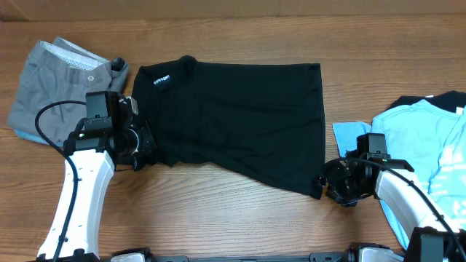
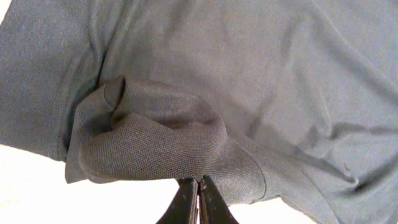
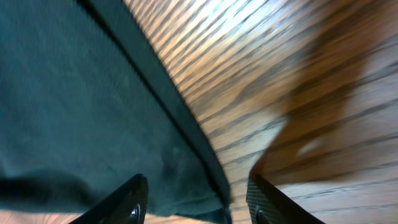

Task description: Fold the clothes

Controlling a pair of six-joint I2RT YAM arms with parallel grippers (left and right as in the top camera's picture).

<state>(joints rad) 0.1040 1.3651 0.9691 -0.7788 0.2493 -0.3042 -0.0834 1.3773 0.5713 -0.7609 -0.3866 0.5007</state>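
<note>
Black short-sleeved T-shirt [image 1: 233, 116] flat at frame centre on wooden table [image 1: 218, 211]. Left gripper [image 2: 198, 186] pinched tight on bunched sleeve; right gripper [image 3: 196, 186] jaws apart, straddling lower-right hem corner. Risk: right closes beside hem and misses; thin left pinch slips on lift.

The overhead camera looks straight down on the counter [image 1: 240, 225] from well above. Each wrist camera sits very close to the cloth and looks out past its own tips, the left claw [image 2: 198, 202] and the right claw [image 3: 198, 196]. All three views share the black T-shirt [image 1: 240, 124].
</note>
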